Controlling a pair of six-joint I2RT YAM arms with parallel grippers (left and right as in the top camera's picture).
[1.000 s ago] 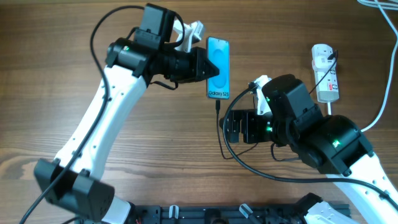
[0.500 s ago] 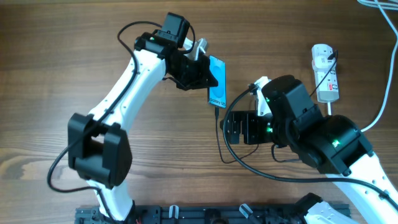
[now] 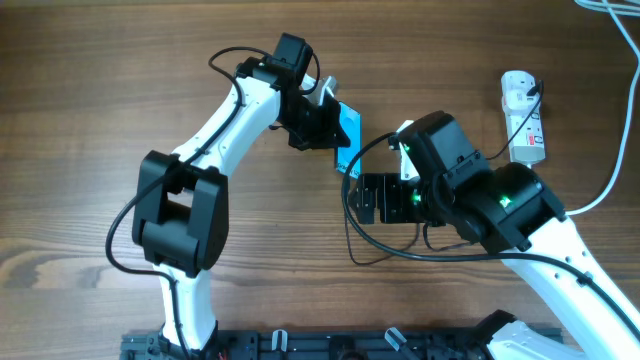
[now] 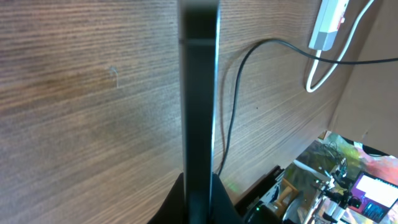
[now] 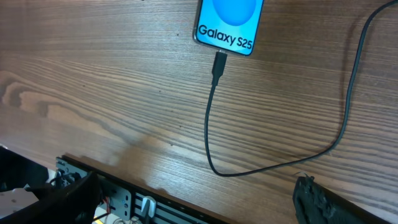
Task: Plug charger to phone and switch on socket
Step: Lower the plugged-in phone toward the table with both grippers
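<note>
The phone (image 3: 349, 133), cyan-screened, is held tilted above the table, with my left gripper (image 3: 330, 122) shut on it. In the left wrist view it shows edge-on as a dark bar (image 4: 199, 93) between the fingers (image 4: 199, 208). In the right wrist view its text end (image 5: 226, 25) has the charger's connector (image 5: 219, 65) seated in it. The charger's thin black cable (image 3: 362, 250) loops down and runs right towards the white socket (image 3: 523, 118), also seen in the left wrist view (image 4: 329, 25). My right gripper (image 3: 364, 200) is open and empty just below the phone, its fingers wide apart (image 5: 193, 202).
The socket's white cord (image 3: 612, 180) curves along the right edge of the table. A second white cord (image 3: 610, 12) crosses the top right corner. The black base rail (image 3: 350, 345) runs along the front edge.
My left arm has swung its elbow right and lowered the phone, tilting it further. My right arm has shifted slightly down, gripper still open.
</note>
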